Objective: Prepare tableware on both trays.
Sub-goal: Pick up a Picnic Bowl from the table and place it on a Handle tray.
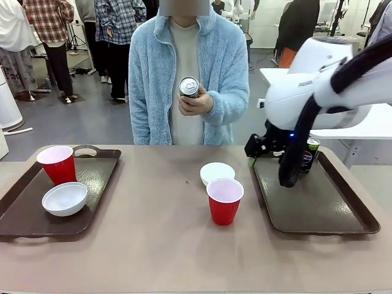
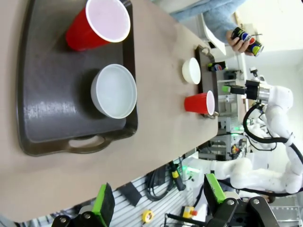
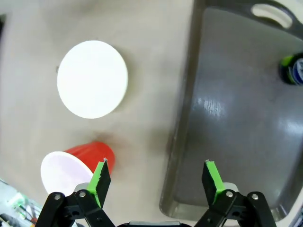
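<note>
well, at the far left, the left gripper (image 2: 158, 201) rises from the bottom of its wrist view with its green-padded fingers spread wide and nothing between them, held off the bench (image 1: 153, 245). in the lower left of the front view the left tray (image 1: 101, 174) lies on the bench, carrying a red cup (image 1: 58, 164) upright at its far end and a white bowl (image 1: 64, 198) close in front of it, the two a little apart. just right of the middle, between the trays, a second bowl (image 1: 217, 173) sits on the bare bench with a second cup (image 1: 225, 201) upright just in front of it. above them, at the far side, a person's hand (image 1: 197, 103) grips a held can (image 1: 188, 87), tipped so its top faces the camera. at the lower right lies the right tray (image 1: 318, 202), with a standing can (image 1: 309, 154) upright at its far end, partly hidden by the right arm (image 1: 318, 92). the right gripper (image 3: 156, 182) hangs wide and empty above that tray's rim on the side nearest the second cup.
</note>
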Available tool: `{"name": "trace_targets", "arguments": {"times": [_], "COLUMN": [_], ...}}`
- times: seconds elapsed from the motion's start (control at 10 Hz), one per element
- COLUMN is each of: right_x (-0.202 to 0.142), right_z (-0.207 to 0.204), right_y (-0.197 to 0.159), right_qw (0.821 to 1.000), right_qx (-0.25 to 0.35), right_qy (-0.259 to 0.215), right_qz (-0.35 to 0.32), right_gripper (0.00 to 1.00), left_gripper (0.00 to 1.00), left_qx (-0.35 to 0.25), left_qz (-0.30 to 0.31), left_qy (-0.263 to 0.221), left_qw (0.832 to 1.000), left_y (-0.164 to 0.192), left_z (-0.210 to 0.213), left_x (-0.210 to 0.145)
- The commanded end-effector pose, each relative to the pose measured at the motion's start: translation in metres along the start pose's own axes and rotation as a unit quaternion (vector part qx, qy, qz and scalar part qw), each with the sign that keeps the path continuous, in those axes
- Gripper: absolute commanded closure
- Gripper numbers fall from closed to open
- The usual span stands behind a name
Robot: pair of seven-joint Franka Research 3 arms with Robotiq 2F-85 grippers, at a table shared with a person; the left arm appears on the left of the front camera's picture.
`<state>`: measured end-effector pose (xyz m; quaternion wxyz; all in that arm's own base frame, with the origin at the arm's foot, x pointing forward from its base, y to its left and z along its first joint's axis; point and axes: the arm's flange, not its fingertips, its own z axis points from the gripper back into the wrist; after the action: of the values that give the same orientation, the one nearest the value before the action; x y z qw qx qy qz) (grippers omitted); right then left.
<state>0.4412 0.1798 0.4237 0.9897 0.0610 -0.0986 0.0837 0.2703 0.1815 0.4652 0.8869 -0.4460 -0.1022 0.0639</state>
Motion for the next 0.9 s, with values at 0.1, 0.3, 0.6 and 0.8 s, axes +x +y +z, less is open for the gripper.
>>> {"name": "trace_targets", "arguments": {"times": [0.1, 0.3, 0.6, 0.8], "right_x": [-0.003, -0.041, -0.070, -0.084], "right_z": [0.005, 0.038, 0.060, 0.067], "right_y": [-0.001, -0.015, -0.025, -0.027], "right_qw": [0.999, 0.998, 0.995, 0.993], "right_qx": [0.009, 0.037, 0.075, 0.085], "right_qy": [0.004, 0.008, 0.011, 0.020], "right_qz": [0.036, 0.056, 0.068, 0.073], "right_gripper": [0.00, 0.00, 0.00, 0.00], "left_gripper": [0.00, 0.00, 0.00, 0.00], "left_qx": [-0.012, -0.012, -0.012, -0.012], "left_qz": [-0.003, -0.003, -0.003, -0.003], "left_qy": [-0.005, -0.005, -0.005, -0.005], "left_qw": [1.000, 1.000, 1.000, 1.000], "left_y": [0.000, 0.000, 0.000, 0.000], "left_z": [0.001, 0.001, 0.001, 0.001], "left_x": [-0.001, -0.001, -0.001, -0.001]}}
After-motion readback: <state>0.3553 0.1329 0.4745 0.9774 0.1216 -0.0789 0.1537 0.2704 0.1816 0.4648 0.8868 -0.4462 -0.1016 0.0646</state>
